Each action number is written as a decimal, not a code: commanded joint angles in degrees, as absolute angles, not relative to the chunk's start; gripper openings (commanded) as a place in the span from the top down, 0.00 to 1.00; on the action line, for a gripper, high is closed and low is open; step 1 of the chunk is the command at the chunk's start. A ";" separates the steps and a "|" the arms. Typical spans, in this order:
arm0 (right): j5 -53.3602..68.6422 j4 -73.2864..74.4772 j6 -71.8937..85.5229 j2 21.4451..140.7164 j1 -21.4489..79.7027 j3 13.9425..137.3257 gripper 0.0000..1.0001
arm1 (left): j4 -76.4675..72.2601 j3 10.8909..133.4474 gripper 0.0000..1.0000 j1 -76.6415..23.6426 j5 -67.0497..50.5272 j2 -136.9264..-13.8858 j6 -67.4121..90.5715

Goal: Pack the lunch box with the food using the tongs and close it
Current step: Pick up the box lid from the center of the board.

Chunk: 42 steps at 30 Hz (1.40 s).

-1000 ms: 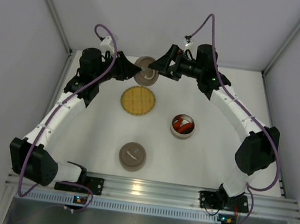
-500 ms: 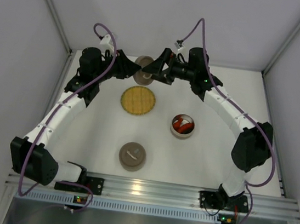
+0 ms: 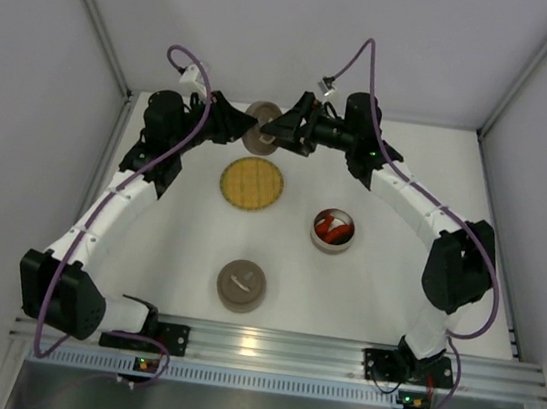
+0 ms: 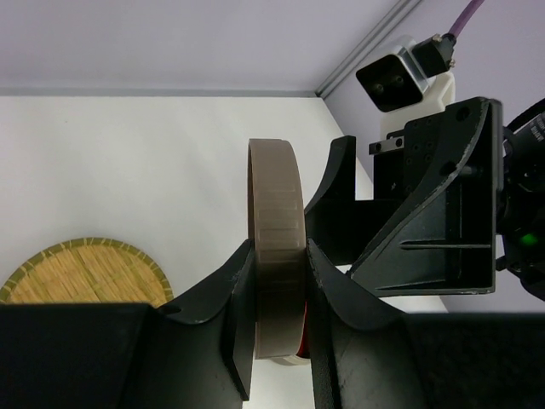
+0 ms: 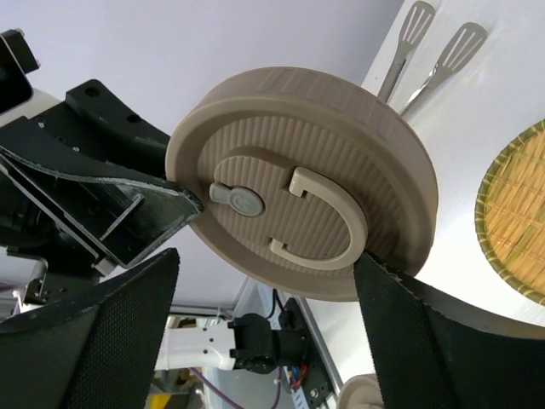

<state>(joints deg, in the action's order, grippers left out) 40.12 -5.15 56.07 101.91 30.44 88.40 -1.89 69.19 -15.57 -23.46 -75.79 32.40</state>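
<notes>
One beige ribbed lid (image 4: pixel 274 204) stands on edge, pinched by the left gripper (image 4: pixel 278 256); the right gripper (image 5: pixel 264 273) is spread around its face; tongs (image 5: pixel 434 64) lie upper right in the right wrist view, partly hidden behind it; food (image 3: pixel 329 228) fills the lunch box (image 3: pixel 331 247), lower right of the woven plate (image 3: pixel 253 183).

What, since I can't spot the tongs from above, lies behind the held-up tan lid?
Two slotted metal tips of the tongs show past the upper rim of the tan lid; the lid covers their remaining length.
</notes>
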 commanded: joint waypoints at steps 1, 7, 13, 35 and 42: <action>44.65 -19.76 59.93 98.89 31.12 87.99 0.24 | -3.52 67.41 1.00 -16.08 -24.70 -75.15 33.40; 44.30 -22.76 59.33 96.77 30.67 86.75 0.43 | -2.29 67.50 1.00 -16.08 -22.94 -75.23 32.43; 45.00 -23.55 59.24 96.50 30.59 86.66 0.57 | -0.36 67.85 1.00 -16.00 -20.83 -75.23 30.41; 34.41 -3.05 47.91 93.78 30.15 87.80 0.50 | 3.42 71.62 1.00 -16.87 -16.88 -76.20 26.90; 27.08 4.65 48.07 94.74 30.67 89.38 0.42 | 3.78 71.63 1.00 -16.96 -15.64 -76.73 27.51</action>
<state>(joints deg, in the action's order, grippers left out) 32.18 -1.15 49.50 96.75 30.11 85.32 5.08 69.43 -16.82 -16.73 -76.66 27.29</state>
